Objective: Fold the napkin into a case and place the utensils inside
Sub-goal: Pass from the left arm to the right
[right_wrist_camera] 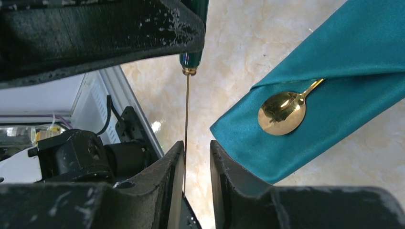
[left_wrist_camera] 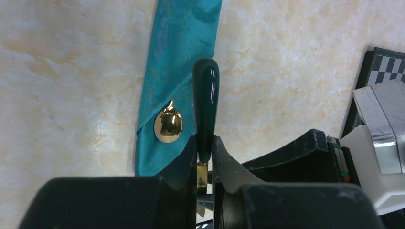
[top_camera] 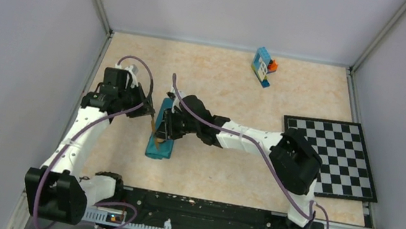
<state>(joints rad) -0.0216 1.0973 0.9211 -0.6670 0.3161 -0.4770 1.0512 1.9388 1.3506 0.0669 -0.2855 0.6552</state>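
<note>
Left tool [left_wrist_camera: 204, 143] is clamped on a green-handled utensil [left_wrist_camera: 206, 95] just left of the case [left_wrist_camera: 179, 52]. The case lies on the table [left_wrist_camera: 71, 71] with a spoon [left_wrist_camera: 168, 126] tucked in. Right tool [right_wrist_camera: 197, 150], jaws slightly apart, straddles the utensil's shaft. This looks like a handover: right should close, then left release.

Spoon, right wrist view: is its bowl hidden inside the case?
No, the bowl of the spoon lies bare on the case; only its handle goes under the fold.

Lab: grey-walled test cell [top_camera: 14, 24], checkerboard mat [top_camera: 332, 156].
</note>
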